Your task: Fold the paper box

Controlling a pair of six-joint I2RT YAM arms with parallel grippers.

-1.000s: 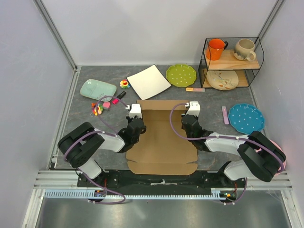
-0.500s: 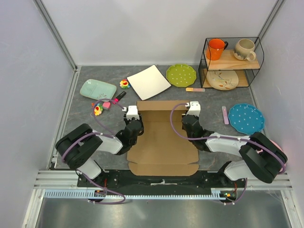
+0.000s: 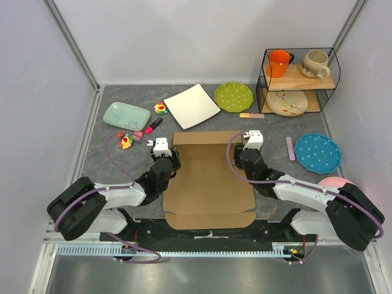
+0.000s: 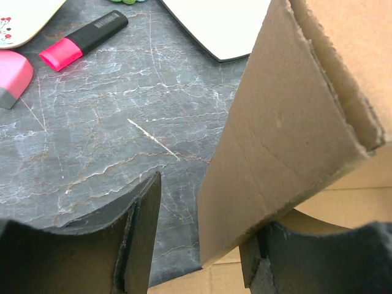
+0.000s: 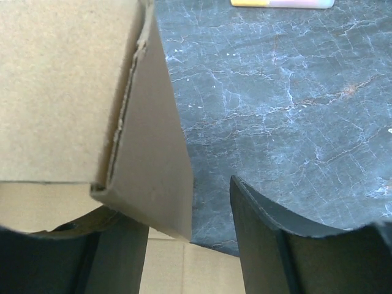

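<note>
A: Left gripper (image 4: 202, 214)?
B: Loose, fingers apart astride the raised left wall of the cardboard box (image 3: 211, 180). Marker (image 4: 82, 40) beyond: print too blurred to read.
A: Box?
B: Plain brown, middle of the table (image 3: 278, 131), between the arms.
A: Right gripper (image 5: 184, 214)?
B: Loose, astride the right wall.

Pale walls (image 3: 184, 37), grey possibly stone tabletop (image 3: 275, 131), shelf (image 3: 294, 78)

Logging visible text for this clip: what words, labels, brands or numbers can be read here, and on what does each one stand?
No text here can be read.
Pink highlighter: pale printing on its black barrel, too blurred to read.
Plate at the left wrist view's corner: small red marks, too small to tell if they are letters.
Paper box: plain brown, no print showing.
</note>
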